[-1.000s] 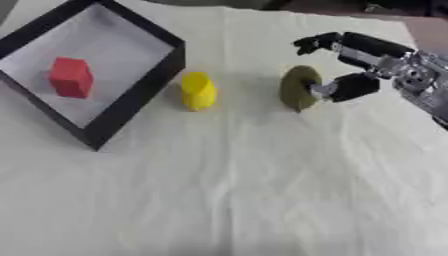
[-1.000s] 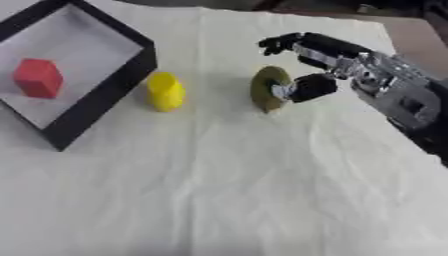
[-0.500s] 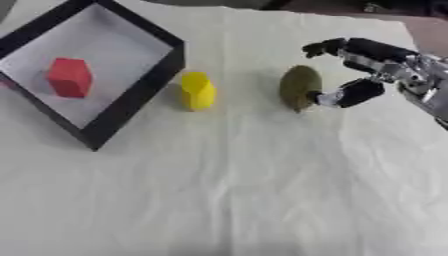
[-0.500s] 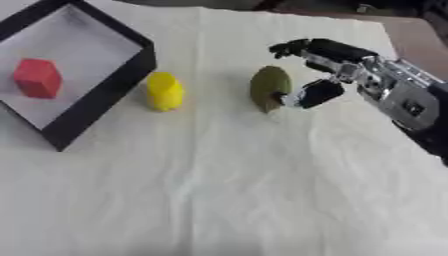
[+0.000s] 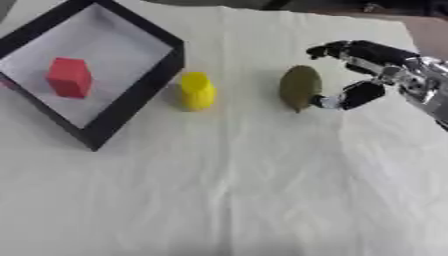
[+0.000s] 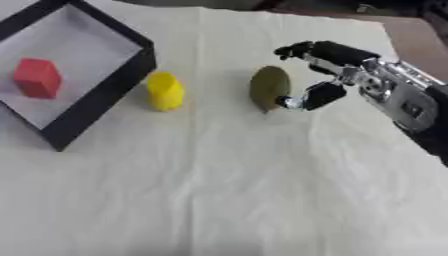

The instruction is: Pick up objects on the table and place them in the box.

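An olive-green oval object [image 5: 299,87] stands on the white cloth right of centre. My right hand [image 5: 376,67] comes in from the right and is open around it: the fingers [image 5: 337,50] arch above its far side and the thumb [image 5: 350,97] sits at its lower right edge, touching or almost touching. A yellow rounded block [image 5: 197,90] stands just outside the box's right wall. The black-walled box [image 5: 140,95] lies at the upper left with a red cube [image 5: 69,76] inside on its white floor. My left hand shows in no view.
The white cloth [image 5: 227,190] covers the table, with wide bare room across the whole near half. A brown table edge [image 6: 420,35] shows at the upper right beyond the cloth.
My right hand has shifted slightly right and down beside the olive object, its thumb now lower at the object's bottom edge. The objects have stayed in place.
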Robot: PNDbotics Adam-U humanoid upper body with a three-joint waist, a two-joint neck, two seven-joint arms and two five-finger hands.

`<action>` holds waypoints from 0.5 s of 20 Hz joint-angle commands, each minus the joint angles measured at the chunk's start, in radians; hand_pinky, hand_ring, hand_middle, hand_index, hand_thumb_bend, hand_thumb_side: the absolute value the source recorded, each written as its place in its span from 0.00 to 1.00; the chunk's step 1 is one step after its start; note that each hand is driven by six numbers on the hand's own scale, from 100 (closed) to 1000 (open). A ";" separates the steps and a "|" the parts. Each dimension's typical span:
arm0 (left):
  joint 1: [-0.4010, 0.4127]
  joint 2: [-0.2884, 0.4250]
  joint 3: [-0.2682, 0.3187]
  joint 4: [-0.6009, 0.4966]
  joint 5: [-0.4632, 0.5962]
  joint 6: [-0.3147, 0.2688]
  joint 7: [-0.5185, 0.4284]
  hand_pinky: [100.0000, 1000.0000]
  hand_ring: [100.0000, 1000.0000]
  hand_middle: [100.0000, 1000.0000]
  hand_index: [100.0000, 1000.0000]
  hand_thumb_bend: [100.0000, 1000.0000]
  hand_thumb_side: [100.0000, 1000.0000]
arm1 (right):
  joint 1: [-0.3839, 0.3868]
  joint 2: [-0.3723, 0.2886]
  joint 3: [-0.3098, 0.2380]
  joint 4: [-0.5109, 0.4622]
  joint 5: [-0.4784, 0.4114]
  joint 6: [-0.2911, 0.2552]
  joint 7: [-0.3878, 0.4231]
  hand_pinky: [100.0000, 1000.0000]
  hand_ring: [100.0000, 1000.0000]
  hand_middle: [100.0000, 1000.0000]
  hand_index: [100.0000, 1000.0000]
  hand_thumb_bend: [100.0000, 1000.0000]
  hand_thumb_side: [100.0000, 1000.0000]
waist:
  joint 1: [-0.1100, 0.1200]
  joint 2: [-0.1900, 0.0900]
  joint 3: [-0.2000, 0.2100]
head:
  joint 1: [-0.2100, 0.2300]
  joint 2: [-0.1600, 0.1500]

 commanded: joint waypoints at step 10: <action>-0.013 0.036 0.005 -0.014 0.003 0.005 0.004 0.96 0.61 0.87 0.79 0.08 0.58 | -0.041 -0.026 0.008 0.046 0.029 -0.007 0.027 1.00 0.90 0.82 0.95 0.37 0.49 | -0.011 0.024 0.015 | -0.013 -0.002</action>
